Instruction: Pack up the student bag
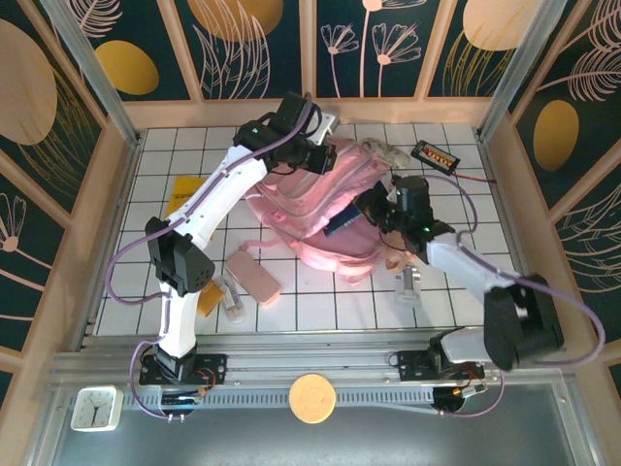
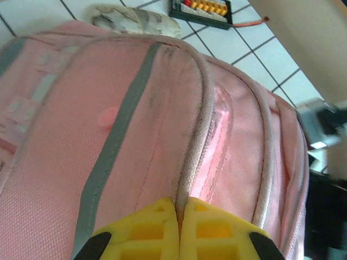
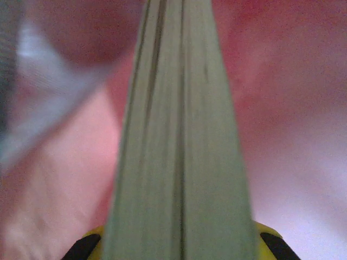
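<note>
The student bag (image 1: pixel 296 209) lies slumped at the middle of the table (image 1: pixel 320 303), a little toward 12 o'clock. It is soft, light-looking cloth with no frame, so it will sag and fold wherever it is not held up. The firm places to take it are the piped seam around the opening and the straps, not the loose panels. Its long axis seems to run roughly from 12 to 6 o'clock, with the straps trailing toward 6 and the mouth facing about 3 o'clock, though the folds make that hard to call

At the 12 o'clock end the left hand (image 2: pixel 179 208) is clenched on the pink piping of the rim, holding the mouth up. From 3 o'clock the right hand (image 1: pixel 374 206) grasps a book (image 3: pixel 179 135) by its page edge, with pink lining all around it. A flat pink pencil case (image 1: pixel 254 277) lies near the bag at 7 o'clock, apart from it
</note>
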Action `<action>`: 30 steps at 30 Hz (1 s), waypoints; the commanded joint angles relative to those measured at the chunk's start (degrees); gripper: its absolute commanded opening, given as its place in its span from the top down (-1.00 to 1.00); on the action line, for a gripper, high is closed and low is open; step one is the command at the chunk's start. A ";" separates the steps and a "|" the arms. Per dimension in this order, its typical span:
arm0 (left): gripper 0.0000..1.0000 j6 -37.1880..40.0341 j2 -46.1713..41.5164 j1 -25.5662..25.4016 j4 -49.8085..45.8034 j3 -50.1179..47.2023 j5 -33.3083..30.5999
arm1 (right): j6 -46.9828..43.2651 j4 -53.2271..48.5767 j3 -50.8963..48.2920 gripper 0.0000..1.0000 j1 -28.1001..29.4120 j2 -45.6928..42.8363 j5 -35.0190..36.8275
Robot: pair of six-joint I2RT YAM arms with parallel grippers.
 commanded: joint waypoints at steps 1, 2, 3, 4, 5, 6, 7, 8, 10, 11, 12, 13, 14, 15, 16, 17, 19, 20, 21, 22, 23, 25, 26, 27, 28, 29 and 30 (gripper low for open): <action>1.00 -4.21 -2.65 -0.63 10.83 -1.43 5.40 | 3.81 21.40 1.93 1.00 0.96 7.86 -4.07; 1.00 -4.79 -2.41 -0.64 11.68 -1.30 5.73 | 5.04 24.31 2.25 1.00 1.29 10.31 -4.60; 1.00 -5.35 -2.10 -0.71 12.34 -1.20 5.76 | 6.17 26.17 3.30 1.00 1.58 13.22 -5.53; 1.00 -5.44 -1.82 -0.71 12.77 -1.19 5.46 | 6.72 26.67 4.52 1.00 1.78 15.47 -6.49; 1.00 -5.39 -1.55 -0.69 12.97 -1.19 4.87 | 6.85 26.25 5.80 0.84 1.96 17.27 -7.23; 1.00 -5.14 -1.19 -0.63 13.05 -1.19 4.08 | 6.33 23.27 7.35 0.45 2.24 18.60 -7.33; 1.00 -4.99 -0.66 -0.65 12.93 -1.10 3.21 | 5.54 19.80 8.24 0.22 2.28 18.74 -6.90; 1.00 -4.93 -0.26 -0.58 12.93 -1.02 2.54 | 4.19 16.27 8.96 0.04 2.24 18.21 -6.17; 1.00 -5.26 1.42 -0.65 12.56 -0.03 0.97 | 0.11 6.05 10.13 -0.28 1.85 14.70 -2.69; 1.00 -5.51 2.17 -0.51 12.10 0.90 0.10 | -1.43 0.48 10.79 -0.37 1.45 13.01 -0.96; 1.00 -5.78 3.19 -0.53 11.60 2.06 -0.50 | -3.17 -5.20 11.34 -0.41 0.86 10.99 0.42; 1.00 -6.15 4.08 -0.53 11.18 3.24 -1.33 | -4.46 -9.64 11.68 -0.42 0.17 9.23 1.48; 1.00 -6.60 5.13 -0.51 10.10 4.81 -2.49 | -5.84 -14.74 12.05 -0.42 -0.31 7.05 3.12; 1.00 -6.78 6.47 -0.48 9.04 6.82 -3.18 | -7.22 -18.80 11.95 -0.42 -0.60 4.87 4.89; 1.00 -6.89 7.63 -0.49 7.88 8.53 -4.16 | -8.28 -21.81 11.84 -0.43 -0.78 2.76 6.52; 1.00 -7.20 8.87 -0.49 6.59 10.50 -5.07 | -9.16 -24.85 11.53 -0.46 -0.99 0.44 8.53; 1.00 -7.76 11.22 -0.41 4.91 14.11 -5.26 | -10.07 -30.27 10.81 -0.47 -1.43 -3.58 12.23; 1.00 -8.41 12.41 -0.42 4.39 15.90 -4.93 | -10.28 -32.24 10.07 -0.49 -1.82 -6.21 13.68; 1.00 -8.98 13.54 -0.43 4.16 17.26 -4.03 | -10.06 -34.61 9.55 -0.50 -2.51 -8.62 14.90; 1.00 -9.48 14.56 -0.49 3.86 18.56 -3.46 | -10.08 -36.82 9.33 -0.50 -3.35 -10.60 15.65; 1.00 -10.00 15.65 -0.62 3.63 20.09 -2.79 | -10.38 -38.76 9.03 -0.50 -4.21 -12.97 16.23; 1.00 -10.42 18.38 -0.86 2.09 24.11 -1.27 | -11.08 -42.33 9.27 -0.50 -5.21 -17.33 18.68; 0.47 -10.41 20.26 -1.09 -0.34 27.72 -0.78 | -11.69 -43.78 10.05 -0.49 -5.24 -19.33 20.15; -0.17 -10.19 22.70 -1.26 -5.08 33.30 -1.12 | -12.12 -45.46 11.08 -0.49 -5.28 -20.88 21.29; -0.59 -9.81 25.32 -1.36 -9.35 39.89 -1.84 | -12.55 -46.83 12.24 -0.49 -5.31 -21.49 21.32; -0.96 -9.33 27.46 -1.26 -13.57 46.03 -1.92 | -13.08 -47.48 13.53 -0.49 -5.11 -21.90 21.33; -0.97 -8.30 24.70 -1.24 -15.21 42.22 -3.10 | -13.50 -47.66 14.73 -0.49 -4.92 -21.86 20.93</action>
